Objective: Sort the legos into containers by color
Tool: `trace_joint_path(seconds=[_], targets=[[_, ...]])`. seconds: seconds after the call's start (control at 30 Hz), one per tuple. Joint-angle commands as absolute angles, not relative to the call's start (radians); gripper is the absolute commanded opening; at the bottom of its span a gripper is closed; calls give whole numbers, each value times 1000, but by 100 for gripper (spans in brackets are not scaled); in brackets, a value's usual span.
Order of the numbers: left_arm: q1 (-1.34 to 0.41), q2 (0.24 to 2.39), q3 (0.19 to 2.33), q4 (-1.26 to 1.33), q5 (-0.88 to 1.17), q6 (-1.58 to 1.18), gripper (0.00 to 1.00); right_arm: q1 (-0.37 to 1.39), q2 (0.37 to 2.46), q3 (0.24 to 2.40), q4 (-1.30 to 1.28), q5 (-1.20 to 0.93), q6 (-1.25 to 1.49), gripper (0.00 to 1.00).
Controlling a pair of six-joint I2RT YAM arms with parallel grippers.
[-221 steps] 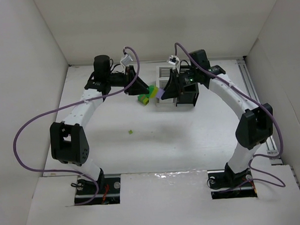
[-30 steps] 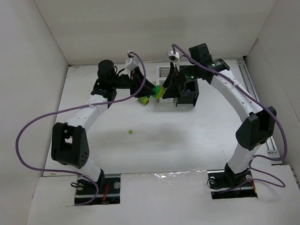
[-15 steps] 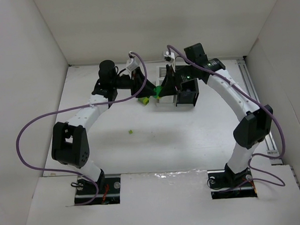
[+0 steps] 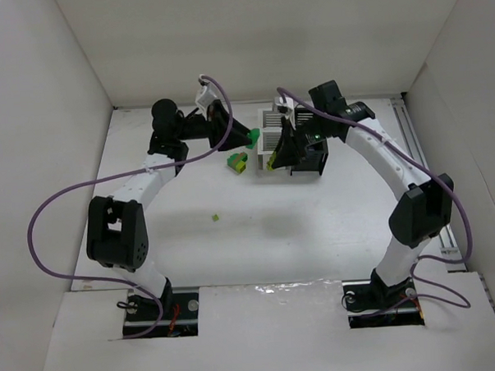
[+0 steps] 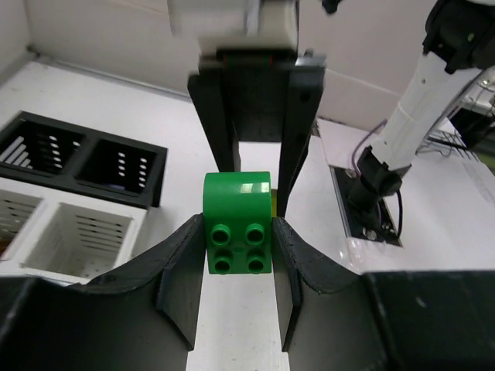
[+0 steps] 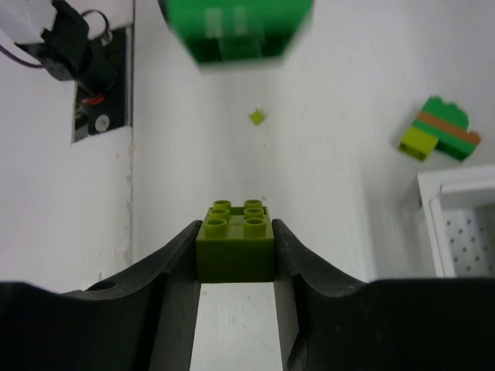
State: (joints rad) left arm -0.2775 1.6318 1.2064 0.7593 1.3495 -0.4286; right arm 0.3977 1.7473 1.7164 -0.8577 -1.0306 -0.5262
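Observation:
My left gripper is shut on a green lego and holds it above the table, left of the containers; the brick also shows in the top view. My right gripper is shut on a yellow-green lego at the block's near-left corner. The green lego appears blurred at the top of the right wrist view. A short stack of green, orange-brown and yellow-green legos lies on the table left of the white bins; it also shows in the right wrist view. No lavender lego is in view.
A tiny yellow-green piece lies on the table nearer the bases, also in the right wrist view. Two black bins and two white bins show in the left wrist view. White walls enclose the table.
The two grippers were pressed together over the joined green and yellow-green bricks; now they have pulled apart, the left holding the green brick, the right the yellow-green one.

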Motion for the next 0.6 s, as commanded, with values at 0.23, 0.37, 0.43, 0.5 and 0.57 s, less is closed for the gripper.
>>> trace_joint_path(seconds=[0.23,0.37,0.43,0.5,0.57], targets=[[-259,1655,1296,928,1301,-541,0,235,1645,1582,-911,-911,-583,0],[-272,1687,1347,827,1226,-460,0,153,1504,1455,-647,-839,-410,0],[-282,1696,1361,827,1192,-460,0,175,1419,1361,-518,-728,-297,0],[-282,1697,1361,872,1151,-471,0,219,1402,1324,-377,-642,-227,0],[-282,1697,1352,897,1114,-505,0,291,1411,1315,-316,-566,-148,0]])
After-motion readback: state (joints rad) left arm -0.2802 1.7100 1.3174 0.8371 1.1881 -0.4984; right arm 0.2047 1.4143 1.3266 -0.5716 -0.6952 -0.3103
